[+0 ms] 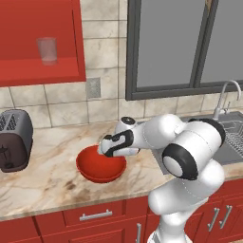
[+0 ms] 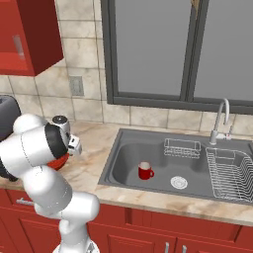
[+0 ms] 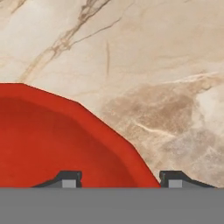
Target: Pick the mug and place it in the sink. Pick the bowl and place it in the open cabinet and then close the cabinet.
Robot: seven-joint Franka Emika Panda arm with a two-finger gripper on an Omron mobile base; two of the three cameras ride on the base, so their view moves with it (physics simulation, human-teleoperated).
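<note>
Looking over a beige marbled counter (image 1: 47,175) backed by a tiled wall and a grey-framed window (image 1: 171,42).

Noting the cabinet (image 1: 78,47) hanging at 10 o'clock in the left base view, standing open and showing its red shelf.

Locating the sink (image 2: 128,153) at 4 o'clock in the right base view, sunk into the counter, carrying a wire dish rack (image 2: 227,173) at its 3 o'clock side and a curved faucet (image 2: 222,116) behind it.

Observing the white arm (image 1: 190,152) reaching from 5 o'clock toward the middle of the left base view, bending low over the counter.

Noting a dark toaster (image 1: 14,140) sitting at 9 o'clock on the counter, well apart from the arm.

Finding the bowl (image 1: 97,168) resting upright on the counter just below centre in the left base view, directly under the hand.

Seeing a clear glass (image 1: 47,50) standing upright on the cabinet shelf.

Finding the mug (image 2: 145,171) standing upright on the sink floor, near the round drain, at 9 o'clock from it.

Checking the gripper (image 3: 122,179): standing spread, straddling the bowl's far rim, with one fingertip (image 3: 70,179) over the red inside and the other over bare counter outside; not pinching the rim, and being unable to tell whether either pad is touching it.
</note>
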